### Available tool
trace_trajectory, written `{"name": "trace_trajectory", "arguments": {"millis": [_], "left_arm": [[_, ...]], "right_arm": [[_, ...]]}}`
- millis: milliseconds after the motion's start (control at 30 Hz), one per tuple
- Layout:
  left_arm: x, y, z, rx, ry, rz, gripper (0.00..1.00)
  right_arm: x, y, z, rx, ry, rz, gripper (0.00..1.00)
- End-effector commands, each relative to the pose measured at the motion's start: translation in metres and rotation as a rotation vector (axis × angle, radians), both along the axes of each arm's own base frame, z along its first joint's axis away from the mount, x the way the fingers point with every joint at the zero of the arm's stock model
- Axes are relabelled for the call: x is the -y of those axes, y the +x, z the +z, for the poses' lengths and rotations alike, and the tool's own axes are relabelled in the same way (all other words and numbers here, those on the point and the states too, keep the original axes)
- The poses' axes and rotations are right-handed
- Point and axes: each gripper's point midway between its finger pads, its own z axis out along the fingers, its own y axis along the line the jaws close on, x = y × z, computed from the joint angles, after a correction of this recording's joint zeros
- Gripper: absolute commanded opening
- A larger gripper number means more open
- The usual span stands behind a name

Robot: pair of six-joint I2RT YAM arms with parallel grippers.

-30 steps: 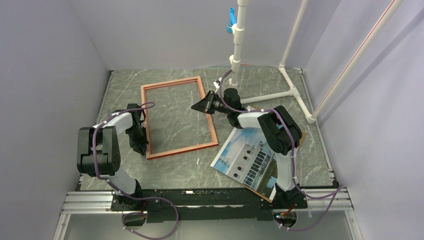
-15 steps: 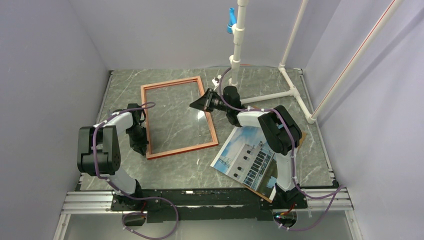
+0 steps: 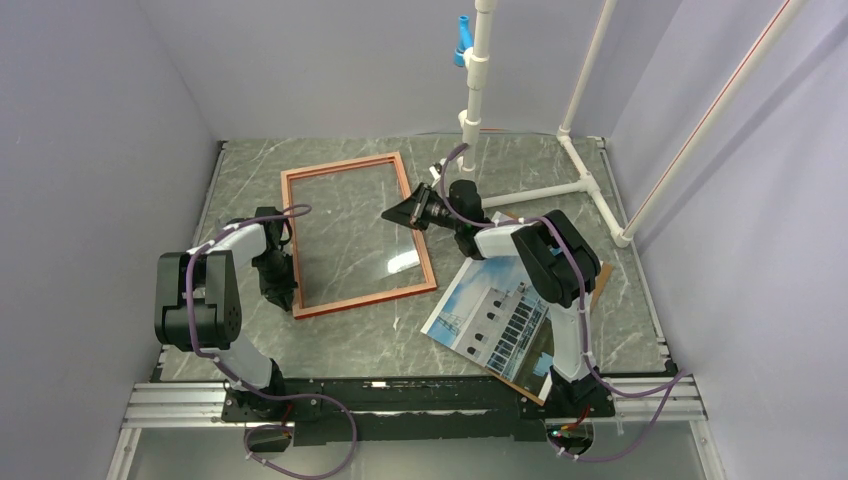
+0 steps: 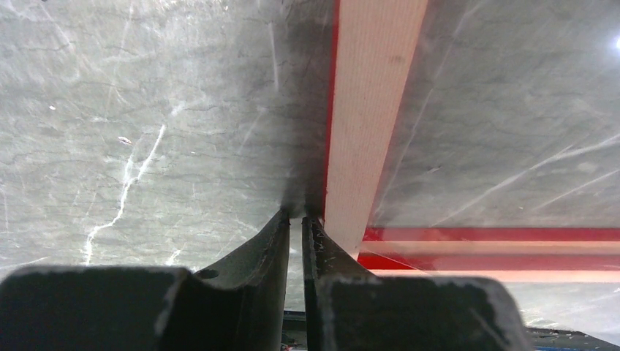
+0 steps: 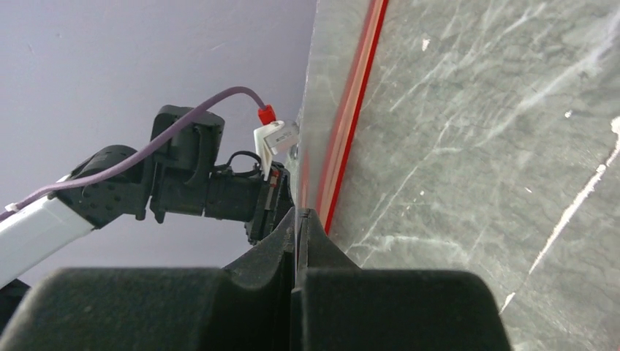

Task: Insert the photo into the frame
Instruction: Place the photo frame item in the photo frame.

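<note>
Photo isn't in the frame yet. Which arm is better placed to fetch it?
Right, probably. The photo lies right of the frame, nearer the right gripper; the left gripper sits at the frame's left rail, the frame between it and the photo.

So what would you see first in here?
The big orange-brown frame in the middle of the marbled table, with the left fingers at its near left corner and the right fingers at its right edge. Then the bright photo of a white building under blue sky, lying by the right arm's base.
</note>
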Motion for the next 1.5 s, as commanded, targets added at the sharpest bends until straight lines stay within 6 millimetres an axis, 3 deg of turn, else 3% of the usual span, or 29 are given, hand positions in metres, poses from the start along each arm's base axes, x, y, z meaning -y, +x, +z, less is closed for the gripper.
{"name": "trace_trajectory", "arguments": {"millis": [0, 133, 233, 700, 1033, 1467], "left_arm": [[0.01, 0.004, -0.005, 0.004, -0.044, -0.013, 0.17], [0.01, 0.005, -0.005, 0.005, -0.044, -0.014, 0.17], [0.01, 0.005, -0.005, 0.005, -0.043, -0.014, 0.17], [0.01, 0.004, -0.005, 0.003, -0.044, -0.015, 0.17], [0.011, 0.004, -0.005, 0.0, -0.043, -0.015, 0.17], [0.011, 0.004, -0.005, 0.001, -0.042, -0.015, 0.17]], "right_arm": [[0.002, -0.002, 0.005, 0.031, 0.023, -0.001, 0.0], [0.002, -0.002, -0.002, 0.026, -0.006, 0.0, 0.01], [0.005, 0.0, -0.009, 0.025, -0.05, -0.008, 0.07], [0.003, 0.014, -0.025, 0.02, -0.222, -0.018, 0.46], [0.0, 0.016, -0.048, 0.014, -0.393, -0.022, 0.66], [0.018, 0.018, -0.074, 0.015, -0.7, -0.096, 0.91]]}}
